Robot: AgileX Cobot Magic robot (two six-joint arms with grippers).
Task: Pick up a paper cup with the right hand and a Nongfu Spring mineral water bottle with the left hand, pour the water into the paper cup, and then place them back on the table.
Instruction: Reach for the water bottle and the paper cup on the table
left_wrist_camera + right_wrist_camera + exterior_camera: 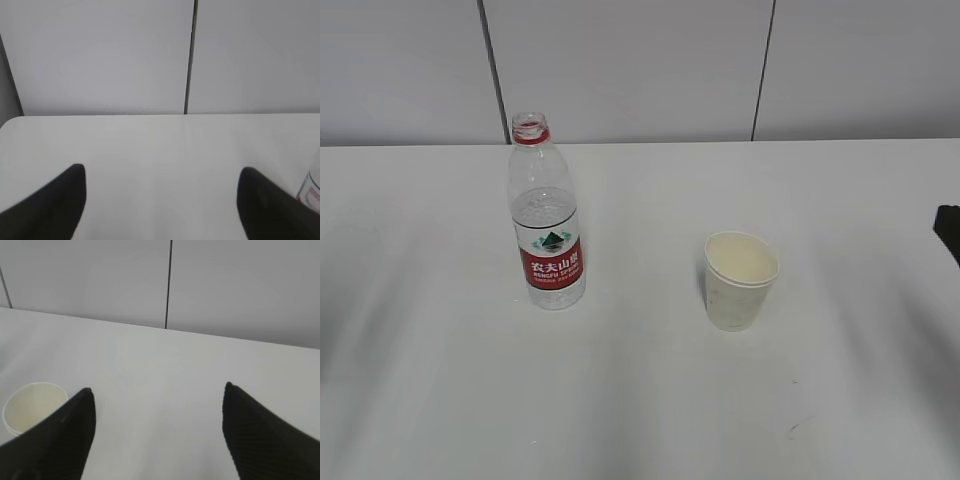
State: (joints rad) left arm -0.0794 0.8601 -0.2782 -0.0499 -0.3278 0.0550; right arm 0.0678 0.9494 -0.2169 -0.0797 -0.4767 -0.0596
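Note:
The Nongfu Spring mineral water bottle [547,215] stands upright and uncapped on the white table [640,400], left of centre; water fills its lower part. A sliver of it shows at the right edge of the left wrist view [311,189]. The paper cup [740,281] stands upright right of centre, cream inside; it also shows at the lower left of the right wrist view [31,408]. My left gripper [161,172] is open and empty over bare table, left of the bottle. My right gripper [158,390] is open and empty, to the right of the cup. Only a black tip of the right arm [949,228] shows in the exterior view.
A grey panelled wall [640,70] with dark vertical seams runs along the table's far edge. A small dark scuff mark [798,428] lies on the table near the front right. The table's rounded far-left corner [10,122] shows in the left wrist view.

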